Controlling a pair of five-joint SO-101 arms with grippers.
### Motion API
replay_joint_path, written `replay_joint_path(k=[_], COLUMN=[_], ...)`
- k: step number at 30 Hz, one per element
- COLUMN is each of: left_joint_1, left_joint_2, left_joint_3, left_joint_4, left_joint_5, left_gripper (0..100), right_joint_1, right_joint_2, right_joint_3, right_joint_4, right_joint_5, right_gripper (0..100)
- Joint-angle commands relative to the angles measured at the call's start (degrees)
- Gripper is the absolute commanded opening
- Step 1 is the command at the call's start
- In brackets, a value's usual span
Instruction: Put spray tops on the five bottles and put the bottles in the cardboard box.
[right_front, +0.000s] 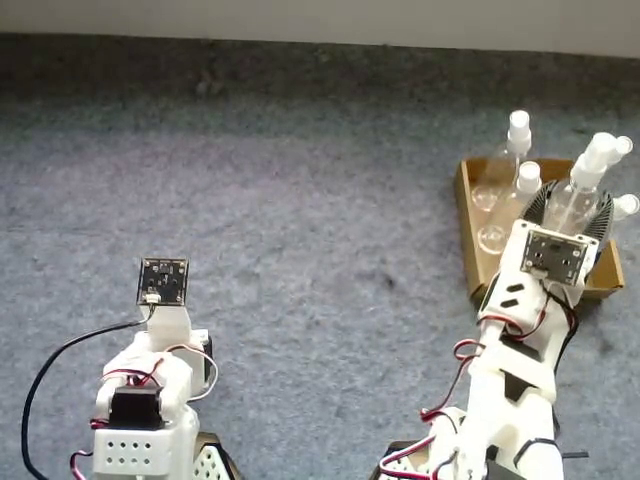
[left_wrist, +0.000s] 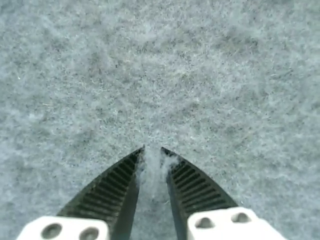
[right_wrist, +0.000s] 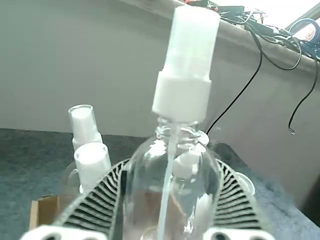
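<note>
The right gripper (right_wrist: 170, 172) is clamped on a topped bottle (right_wrist: 172, 145), which is upright at the box (right_front: 468, 215) where other topped bottles (right_front: 518, 140) stand. The left gripper (left_wrist: 152, 151) is nearly closed and empty above the grey felt surface (right_front: 300, 250). A pale wall (right_wrist: 75, 60) and dangling cables (right_wrist: 257, 65) lie behind.

Brown cardboard box (right_front: 467, 215): at the right edge of the grey felt desk (right_front: 300, 230).
Clear plastic spray bottles (right_front: 518, 150): standing in the box.
Right tool (right_front: 572, 205): over the box, clasped around one clear capped bottle (right_wrist: 172, 165), with other bottles on either side.
Left tool (left_wrist: 152, 150): front left, over bare desk, well apart from the box.
</note>
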Motion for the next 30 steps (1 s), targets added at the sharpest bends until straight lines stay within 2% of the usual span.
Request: replay_joint_path(k=[1, 14, 22, 30], left_joint_1=[1.0, 1.0, 1.0, 1.0], left_joint_2=[-0.4, -0.4, -0.4, -0.4], left_joint_3=[1.3, 1.3, 1.3, 1.3], left_joint_4=[0.3, 0.3, 0.4, 0.4], left_joint_5=[-0.4, -0.4, -0.4, -0.4], left_gripper=[1, 1, 1, 1], right_joint_1=[-0.4, -2.7, -2.3, -2.5], right_joint_2=[-0.4, 0.1, 7.4, 11.5], right_joint_3=[1.5, -1.4, -8.3, -8.7], right_joint_4=[-5.6, -4.5, -2.5, -2.5], right_joint_5=[0.7, 0.4, 0.4, 0.4], right_gripper=[11.9, 11.9, 11.9, 11.9])
